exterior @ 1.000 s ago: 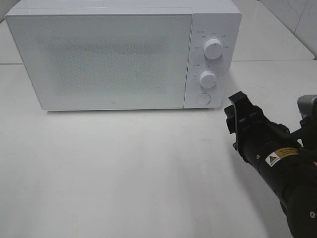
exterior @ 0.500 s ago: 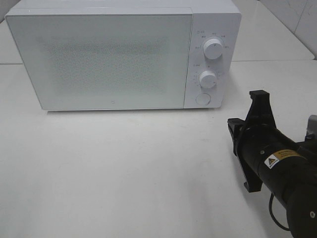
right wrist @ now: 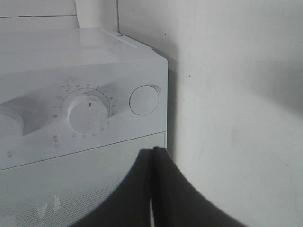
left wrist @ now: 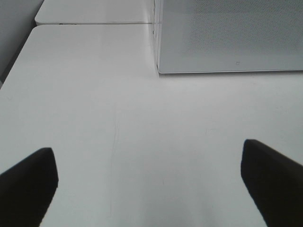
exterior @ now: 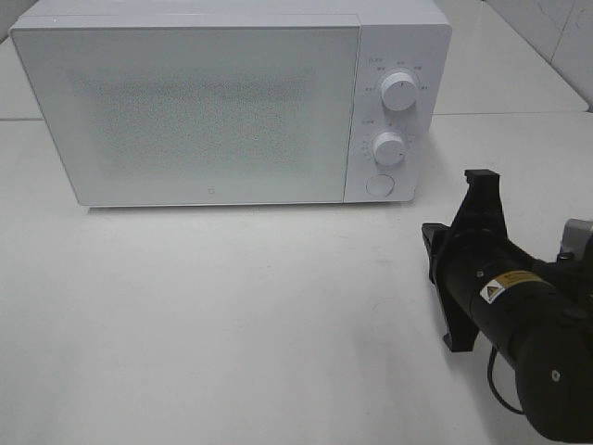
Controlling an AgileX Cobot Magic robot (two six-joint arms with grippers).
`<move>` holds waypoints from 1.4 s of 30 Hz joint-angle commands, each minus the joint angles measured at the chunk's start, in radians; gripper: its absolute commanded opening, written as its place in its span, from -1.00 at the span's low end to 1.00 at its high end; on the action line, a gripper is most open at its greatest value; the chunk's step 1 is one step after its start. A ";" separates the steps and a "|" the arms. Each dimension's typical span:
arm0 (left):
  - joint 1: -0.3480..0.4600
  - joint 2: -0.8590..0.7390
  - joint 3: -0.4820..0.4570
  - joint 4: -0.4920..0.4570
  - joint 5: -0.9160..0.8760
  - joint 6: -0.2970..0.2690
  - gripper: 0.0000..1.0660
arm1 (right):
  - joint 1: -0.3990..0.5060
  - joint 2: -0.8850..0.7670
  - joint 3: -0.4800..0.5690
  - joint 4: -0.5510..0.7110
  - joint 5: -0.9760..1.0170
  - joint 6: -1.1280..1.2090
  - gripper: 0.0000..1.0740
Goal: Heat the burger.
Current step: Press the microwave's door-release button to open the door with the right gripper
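White microwave (exterior: 213, 102) sits shut on the far side; my right gripper (right wrist: 152, 153) is pinched closed, empty, near its round button (right wrist: 144, 100); left gripper (left wrist: 149, 163) gapes wide.

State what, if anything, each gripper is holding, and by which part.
Nothing is held: the right gripper is shut on nothing, and the left gripper is open and empty.
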 commanded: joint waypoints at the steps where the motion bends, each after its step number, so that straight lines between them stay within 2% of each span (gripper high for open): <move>1: 0.004 -0.021 0.002 -0.004 -0.006 -0.005 0.94 | -0.046 0.016 -0.040 -0.074 0.025 0.007 -0.96; 7: 0.004 -0.021 0.002 -0.004 -0.006 -0.005 0.94 | -0.110 0.057 -0.096 -0.137 0.067 0.007 -0.96; 10: 0.004 -0.021 0.002 -0.004 -0.006 -0.005 0.94 | -0.168 0.105 -0.170 -0.214 0.140 0.011 -0.96; 13: 0.004 -0.021 0.002 -0.004 -0.006 -0.005 0.94 | -0.180 0.111 -0.186 -0.229 0.157 0.006 -0.96; 21: 0.004 -0.021 0.002 -0.004 -0.006 -0.005 0.94 | -0.261 0.188 -0.321 -0.310 0.241 -0.046 -0.96; 34: 0.004 -0.021 0.002 -0.003 -0.006 -0.005 0.94 | -0.308 0.259 -0.432 -0.343 0.278 -0.049 -1.00; 41: 0.004 -0.021 0.002 -0.003 -0.006 -0.005 0.94 | -0.319 0.298 -0.488 -0.330 0.286 -0.080 -1.00; 42: 0.004 -0.021 0.002 -0.003 -0.006 -0.005 0.94 | -0.319 0.301 -0.492 -0.296 0.285 -0.104 -1.00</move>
